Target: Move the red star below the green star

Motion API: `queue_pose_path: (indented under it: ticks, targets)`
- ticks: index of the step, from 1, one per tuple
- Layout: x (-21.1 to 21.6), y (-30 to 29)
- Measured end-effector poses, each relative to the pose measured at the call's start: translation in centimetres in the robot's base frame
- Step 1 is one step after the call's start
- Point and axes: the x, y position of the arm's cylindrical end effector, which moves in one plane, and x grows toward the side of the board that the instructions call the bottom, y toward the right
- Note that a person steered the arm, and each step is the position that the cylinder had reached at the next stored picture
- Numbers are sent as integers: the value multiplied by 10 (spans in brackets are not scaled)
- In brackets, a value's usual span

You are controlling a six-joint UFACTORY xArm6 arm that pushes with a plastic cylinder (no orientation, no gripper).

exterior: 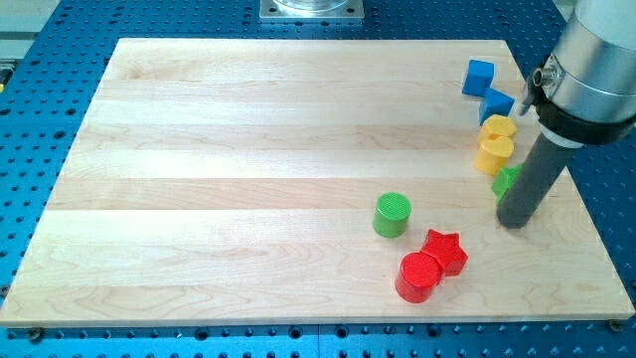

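The red star [446, 251] lies near the view's bottom, right of centre, touching a red cylinder [417, 276] at its lower left. The green star [506, 180] is at the view's right, mostly hidden behind the rod. My tip [515, 221] rests on the board just below and right of the green star, up and to the right of the red star, apart from it.
A green cylinder [392, 215] stands left of the red star. Two yellow blocks [498, 129] [493, 154] sit above the green star. Two blue blocks [478, 77] [496, 102] lie near the board's top right. The wooden board's right edge [581, 209] is close to the rod.
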Motion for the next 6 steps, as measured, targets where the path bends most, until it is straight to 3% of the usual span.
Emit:
queue_pose_path:
  ticks: [1, 2, 5, 6]
  targets:
    - [64, 16]
    - [92, -14]
    - [87, -180]
    - [62, -143]
